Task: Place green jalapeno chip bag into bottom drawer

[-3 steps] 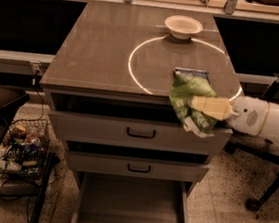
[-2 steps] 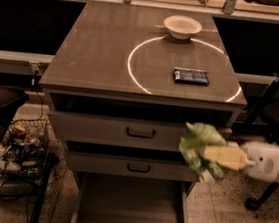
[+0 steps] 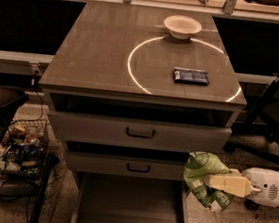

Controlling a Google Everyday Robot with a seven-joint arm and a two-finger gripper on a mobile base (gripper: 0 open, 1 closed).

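Note:
The green jalapeno chip bag [image 3: 203, 177], crumpled green and white foil, hangs in my gripper [image 3: 211, 181] at the right of the cabinet, level with the middle drawer's lower edge. The gripper's tan fingers [image 3: 227, 184] are shut on the bag; the white arm [image 3: 270, 188] comes in from the right edge. The bottom drawer [image 3: 131, 206] is pulled out, a wide shallow tray with a bare flat floor, just left of and below the bag. The bag is beside the drawer's right wall, not over its floor.
A white bowl [image 3: 182, 26] and a flat dark blue packet [image 3: 191, 76] lie on the cabinet top [image 3: 97, 43]. Two dark-handled drawers [image 3: 140, 133] sit slightly open above. A wire basket of clutter [image 3: 17, 148] stands at the left, chair legs [image 3: 259, 122] at the right.
My gripper has carried the bag from the cabinet top's right edge down and off the side, now lower beside the open bottom drawer. The blue packet it covered now shows.

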